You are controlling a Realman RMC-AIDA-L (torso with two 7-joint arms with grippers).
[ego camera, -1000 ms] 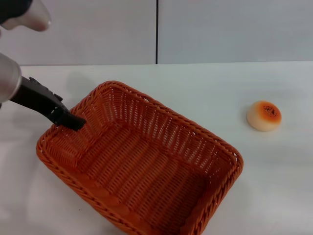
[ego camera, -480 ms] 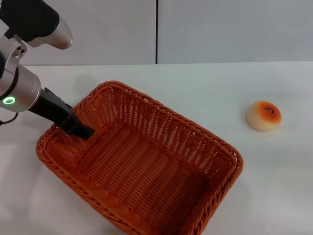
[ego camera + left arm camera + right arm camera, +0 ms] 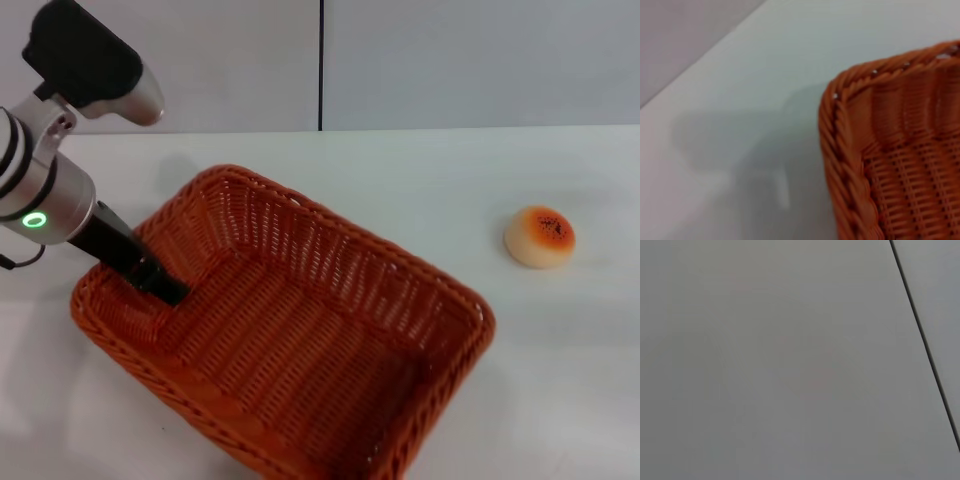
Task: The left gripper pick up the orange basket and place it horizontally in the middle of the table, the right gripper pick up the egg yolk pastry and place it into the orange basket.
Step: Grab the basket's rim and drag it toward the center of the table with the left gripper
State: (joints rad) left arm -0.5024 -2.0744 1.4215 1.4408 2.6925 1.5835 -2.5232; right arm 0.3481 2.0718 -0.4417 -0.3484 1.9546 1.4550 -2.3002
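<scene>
Black and silver-grey at the far left: left gripper (image 3: 160, 285) reaching down over the left short end of the orange basket (image 3: 290, 330), one dark finger inside against the wall just under the braided rim. Whether a second finger sits outside the rim, hidden; so cannot tell if the jaws are closed on the wicker or only near it. Green ring light lit on the arm housing above.

Moving right: basket resting on the white table (image 3: 420, 190), its long axis running diagonally, from the far-left end under the gripper toward the lower right. Not yet horizontal, by this look. In the left wrist view only a rim corner (image 3: 845, 165) and bare tabletop beside it.

Further right: egg yolk pastry (image 3: 540, 236) well apart from the basket, alone on the table at the right side, browned top up.

Right gripper not seen anywhere; right wrist view showing only a plain grey wall.

Judgement: grip point at the basket's left short end, so turning about that end probably needed to bring the long axis level. Pastry lying nearer the right arm's side.
</scene>
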